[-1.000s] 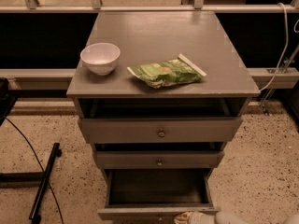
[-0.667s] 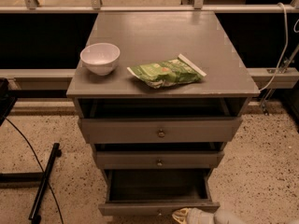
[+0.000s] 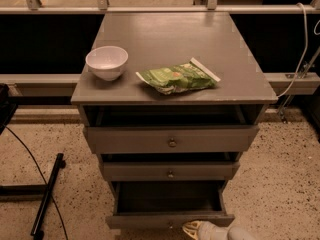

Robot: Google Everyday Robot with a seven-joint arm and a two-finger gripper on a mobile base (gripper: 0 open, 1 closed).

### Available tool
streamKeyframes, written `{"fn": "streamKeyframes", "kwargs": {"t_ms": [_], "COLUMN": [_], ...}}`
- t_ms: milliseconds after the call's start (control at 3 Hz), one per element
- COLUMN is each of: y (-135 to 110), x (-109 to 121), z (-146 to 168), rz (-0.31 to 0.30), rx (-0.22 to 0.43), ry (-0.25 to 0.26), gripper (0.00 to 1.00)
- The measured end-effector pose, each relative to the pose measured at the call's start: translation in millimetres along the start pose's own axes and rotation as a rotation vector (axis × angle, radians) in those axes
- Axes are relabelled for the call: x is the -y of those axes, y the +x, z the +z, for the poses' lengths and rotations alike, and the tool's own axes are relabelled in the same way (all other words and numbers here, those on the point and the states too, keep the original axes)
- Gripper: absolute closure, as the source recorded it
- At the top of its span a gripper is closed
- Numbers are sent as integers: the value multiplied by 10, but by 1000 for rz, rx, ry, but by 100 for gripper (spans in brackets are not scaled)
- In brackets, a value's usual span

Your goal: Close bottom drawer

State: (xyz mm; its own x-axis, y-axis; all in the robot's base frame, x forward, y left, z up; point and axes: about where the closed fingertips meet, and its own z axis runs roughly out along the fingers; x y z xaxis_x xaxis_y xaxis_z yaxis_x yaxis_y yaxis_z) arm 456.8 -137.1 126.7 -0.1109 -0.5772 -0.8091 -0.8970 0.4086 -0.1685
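The grey cabinet (image 3: 175, 49) has three drawers, all pulled out to some degree. The bottom drawer (image 3: 170, 218) stands furthest open at the lower edge of the view, its dark inside showing and its knob visible just left of the gripper. My gripper (image 3: 192, 229), pale and cream-coloured, comes in from the lower right and sits right at the middle of the bottom drawer's front.
A white bowl (image 3: 107, 61) and a green snack bag (image 3: 177, 77) lie on the cabinet top. The top drawer (image 3: 171, 140) and middle drawer (image 3: 170, 171) stick out slightly. A black stand and cable (image 3: 45, 199) lie on the speckled floor at left. A white cable (image 3: 300, 54) hangs at right.
The gripper has shifted slightly left and forward against the bottom drawer's front. The drawer looks slightly less open than before.
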Motion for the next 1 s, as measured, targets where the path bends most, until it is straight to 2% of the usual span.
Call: {"fn": "streamKeyframes", "kwargs": {"t_ms": [667, 1000], "y": [-187, -222], "x": [412, 635], "z": [353, 516], "rz": [-101, -116], "rx": [120, 142], "ry": [158, 203], "gripper": [100, 100]}}
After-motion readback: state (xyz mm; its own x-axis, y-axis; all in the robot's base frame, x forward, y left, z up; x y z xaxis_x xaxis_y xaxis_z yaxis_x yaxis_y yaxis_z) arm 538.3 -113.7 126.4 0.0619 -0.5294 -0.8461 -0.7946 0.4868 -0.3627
